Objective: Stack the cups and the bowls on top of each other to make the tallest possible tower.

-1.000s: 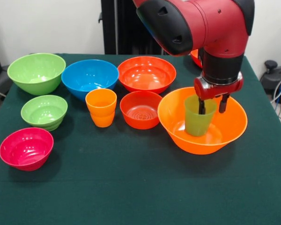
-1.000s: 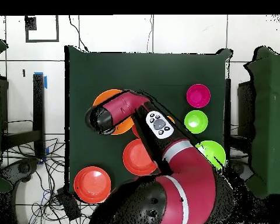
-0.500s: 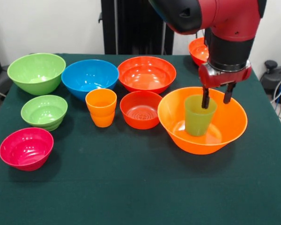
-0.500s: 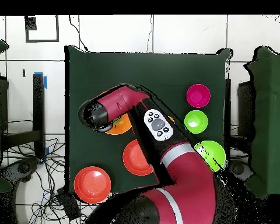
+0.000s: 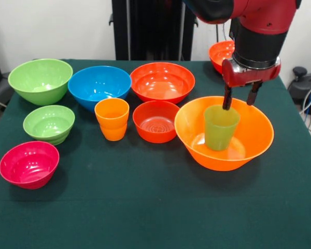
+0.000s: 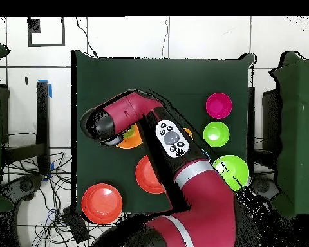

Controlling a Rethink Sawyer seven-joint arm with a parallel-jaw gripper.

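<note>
Translucent green cup (image 5: 220,127) upright inside largest orange bowl (image 5: 224,133); orange cup (image 5: 112,119) upright among other bowls

Dark green table cover (image 5: 145,207); black upright column (image 5: 145,28) behind; white wall (image 5: 52,26); tiled floor (image 6: 202,35) with loose cables (image 6: 28,186); blue tape (image 6: 49,88).

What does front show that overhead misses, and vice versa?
Clear in front only: the green cup upright in the big orange bowl, the open pincer just above its rim, plus the orange cup, blue bowl and small red-orange bowl.
Overhead only: the floor tiles beyond the table; the arm partly hides the cups and hides the blue bowl.
Both: pink bowl, two green bowls, big orange bowl, dark green table.
</note>
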